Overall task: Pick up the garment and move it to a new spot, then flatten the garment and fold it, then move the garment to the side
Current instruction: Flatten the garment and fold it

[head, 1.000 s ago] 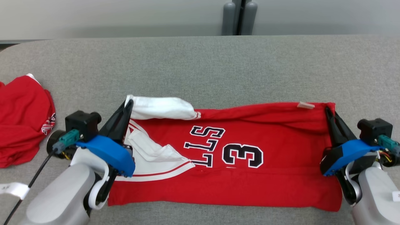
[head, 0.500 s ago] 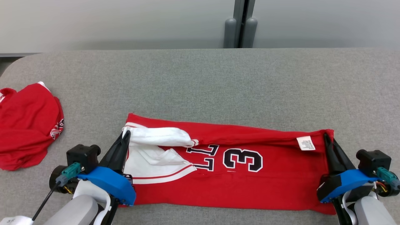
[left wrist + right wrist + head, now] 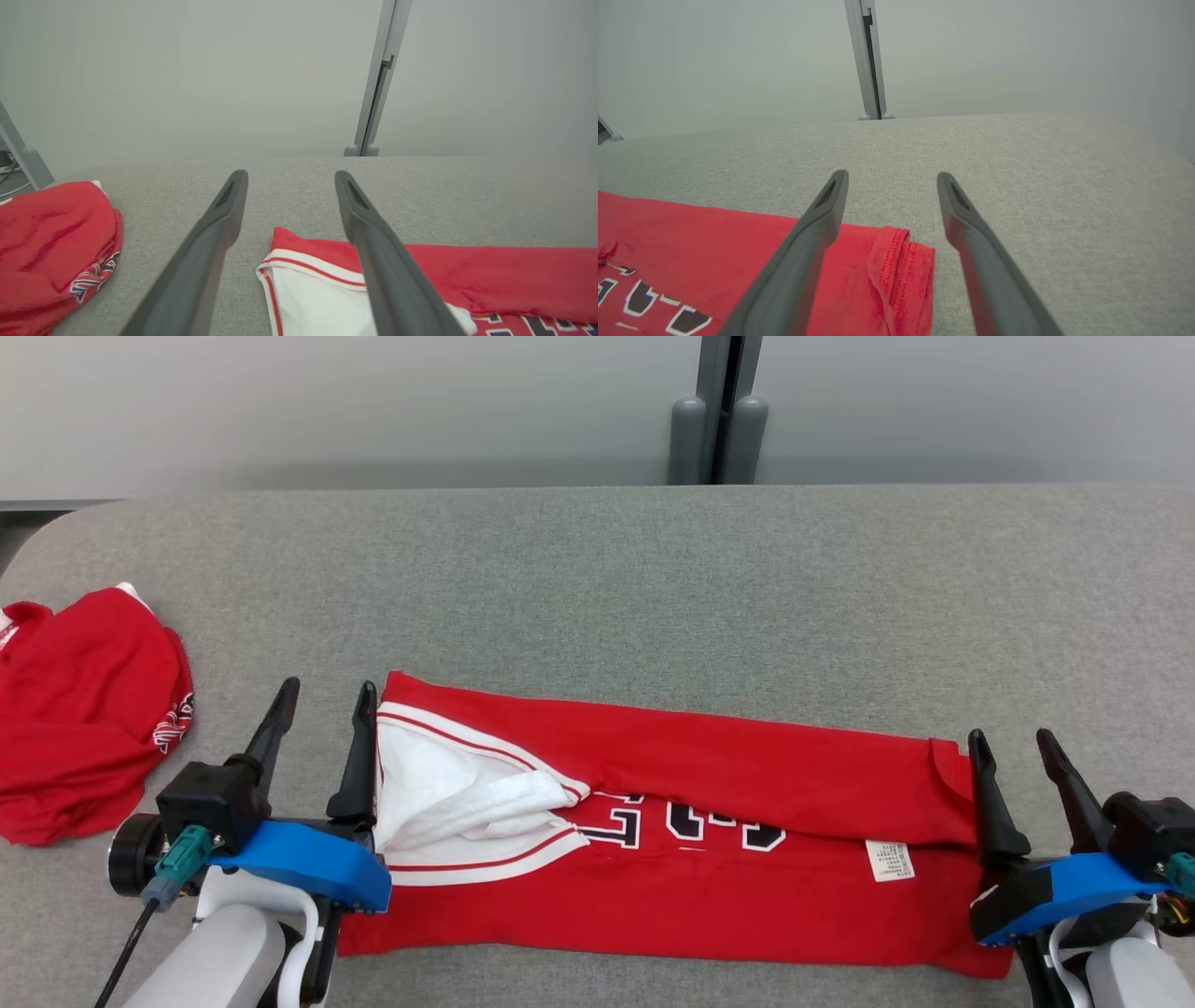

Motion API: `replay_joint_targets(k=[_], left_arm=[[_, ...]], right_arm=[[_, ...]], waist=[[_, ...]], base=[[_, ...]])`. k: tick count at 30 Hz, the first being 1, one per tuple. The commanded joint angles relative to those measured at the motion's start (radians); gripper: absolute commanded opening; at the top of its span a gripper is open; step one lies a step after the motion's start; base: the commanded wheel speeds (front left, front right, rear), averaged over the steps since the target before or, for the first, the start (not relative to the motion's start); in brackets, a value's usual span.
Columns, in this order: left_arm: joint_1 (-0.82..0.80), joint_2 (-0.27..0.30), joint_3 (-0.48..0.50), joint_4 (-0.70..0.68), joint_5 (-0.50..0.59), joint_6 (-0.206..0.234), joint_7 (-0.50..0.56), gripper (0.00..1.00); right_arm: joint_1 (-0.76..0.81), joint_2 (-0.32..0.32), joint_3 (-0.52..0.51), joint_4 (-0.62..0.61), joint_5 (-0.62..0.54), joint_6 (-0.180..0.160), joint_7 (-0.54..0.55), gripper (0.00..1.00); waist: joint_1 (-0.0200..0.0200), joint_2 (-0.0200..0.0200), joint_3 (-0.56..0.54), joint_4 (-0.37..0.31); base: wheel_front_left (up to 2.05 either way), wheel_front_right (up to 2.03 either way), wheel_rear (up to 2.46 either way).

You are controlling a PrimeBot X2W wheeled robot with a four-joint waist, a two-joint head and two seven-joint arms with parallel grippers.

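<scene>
**Left pincer** point(image 3: 328, 686): released. Its two dark fingers are spread wide and grip nothing. The inner finger runs just beside the garment's left end; whether it touches the cloth cannot be told.

**Right pincer** point(image 3: 1010, 735): released, fingers parted, empty. Its inner finger stands just beside the garment's right end.

**Garment** point(image 3: 709, 905): red jersey lying on the grey table point(image 3: 597, 579), stretched between the two pincers. Its far flap is folded back toward the pincers' bases and covers the upper part of the black-and-white lettering point(image 3: 691, 821). In each wrist view an end corner of the cloth shows between that pincer's fingers.

**White panel** point(image 3: 439, 803): red-trimmed and rumpled, at the end of the garment next to the left pincer's inner finger.

**Label** point(image 3: 888, 861): small and white, on the red cloth near the right pincer, on its inner side.

**Second red garment** point(image 3: 84, 747): crumpled heap on the table, on the outer side of the left pincer, well apart from the jersey.

**Post** point(image 3: 717, 429): grey upright beyond the table's far edge, ahead of both pincers' fingertips and between them.
</scene>
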Motion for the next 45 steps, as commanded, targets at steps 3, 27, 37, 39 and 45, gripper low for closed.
replay_joint_targets(k=[3,27,37,39,45], left_arm=[[0.038,-0.035,0.085,-0.035,0.086,0.007,-0.004,1.00],[0.192,-0.300,0.494,-0.053,0.496,-0.145,-0.005,1.00],[0.211,-0.359,0.587,-0.041,0.579,-0.203,-0.005,1.00],[0.215,-0.366,0.602,-0.040,0.593,-0.212,-0.005,1.00],[0.224,-0.391,0.634,-0.041,0.621,-0.236,-0.005,1.00]], right_arm=[[0.009,0.011,-0.015,0.022,-0.005,0.000,0.028,1.00],[0.037,0.089,-0.011,0.212,0.045,0.001,0.085,0.00],[-0.023,-0.009,-0.079,0.172,0.093,0.000,0.081,0.00],[-0.036,-0.047,-0.112,0.169,0.093,0.000,0.087,0.00],[-0.067,-0.125,-0.167,0.147,0.071,0.000,0.121,0.00]], waist=[[0.0001,0.0000,0.007,0.008],[0.0001,0.0000,0.031,0.007],[0.0001,0.0000,0.021,-0.004],[0.0001,0.0000,0.020,-0.004],[0.0001,0.0000,0.014,-0.005]], base=[[0.00,0.00,0.00],[0.00,0.00,0.00],[0.00,0.00,0.00],[0.00,0.00,0.00],[0.00,0.00,0.00]])
